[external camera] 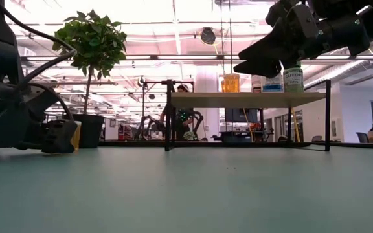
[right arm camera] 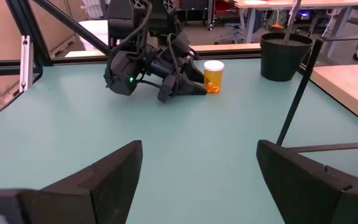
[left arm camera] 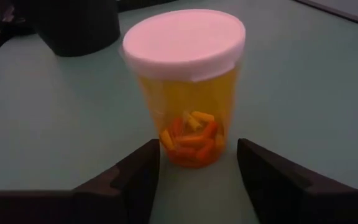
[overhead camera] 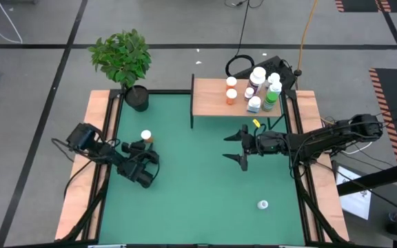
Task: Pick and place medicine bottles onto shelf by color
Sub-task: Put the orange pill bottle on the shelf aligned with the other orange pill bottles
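1. Green matting covers the table, with a potted plant at the 11 o'clock corner and the shelf standing at about 1 o'clock along the far edge.
2. I see a cluster of bottles already on the shelf: two amber ones toward its middle, then white, dark and green ones at its right end.
3. My target is the amber bottle, upright on the mat at about 9 o'clock, well apart from the shelf. One more white-capped bottle sits alone near 5 o'clock.
4. I have the left gripper low on the mat, its fingers spread to either side of the amber bottle's base and not touching it, so nothing is grasped.
5. I judge the bottle light: thin clear plastic, only a small heap of capsules at the bottom. Smooth round walls look slippery, and it tips easily if one finger arrives first.
6. I would take hold around the body's middle, below the wide white cap, squeezing gently since the wall may flex.
7. My right gripper hovers above the mat just in front of the shelf, fingers wide apart and empty.
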`<move>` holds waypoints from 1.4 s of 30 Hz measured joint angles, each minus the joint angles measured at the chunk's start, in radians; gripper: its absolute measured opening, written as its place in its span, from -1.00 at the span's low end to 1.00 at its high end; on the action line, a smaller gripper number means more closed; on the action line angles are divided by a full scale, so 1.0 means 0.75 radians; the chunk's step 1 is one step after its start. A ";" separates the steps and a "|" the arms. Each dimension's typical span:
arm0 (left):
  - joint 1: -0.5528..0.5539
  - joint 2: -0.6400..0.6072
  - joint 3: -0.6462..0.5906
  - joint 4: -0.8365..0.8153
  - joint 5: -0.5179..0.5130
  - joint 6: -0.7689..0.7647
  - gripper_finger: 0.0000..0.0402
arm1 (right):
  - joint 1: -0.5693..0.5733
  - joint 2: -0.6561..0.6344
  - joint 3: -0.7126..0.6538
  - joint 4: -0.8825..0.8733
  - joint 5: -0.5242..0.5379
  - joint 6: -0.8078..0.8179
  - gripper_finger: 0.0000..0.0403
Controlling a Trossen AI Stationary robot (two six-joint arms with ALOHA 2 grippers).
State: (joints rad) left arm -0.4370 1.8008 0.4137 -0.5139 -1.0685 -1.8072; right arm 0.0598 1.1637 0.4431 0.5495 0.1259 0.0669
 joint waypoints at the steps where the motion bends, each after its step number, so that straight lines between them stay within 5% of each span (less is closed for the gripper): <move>1: 0.000 0.000 0.000 0.013 -0.003 0.000 0.08 | 0.004 0.000 0.000 0.000 0.000 0.000 0.55; 17: 0.017 -0.002 -0.003 0.058 -0.024 0.046 0.80 | 0.019 0.000 0.000 -0.016 -0.001 0.001 0.55; 30: 0.115 -0.001 -0.005 0.080 -0.083 0.157 0.62 | 0.020 0.000 0.001 -0.019 -0.037 0.000 0.55; 42: 0.161 -0.003 -0.005 0.080 -0.169 0.324 0.12 | 0.020 0.000 0.001 -0.037 -0.036 -0.011 0.55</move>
State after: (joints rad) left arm -0.3161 1.7988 0.4103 -0.4538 -1.1956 -1.5642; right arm 0.0750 1.1637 0.4438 0.5217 0.0986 0.0589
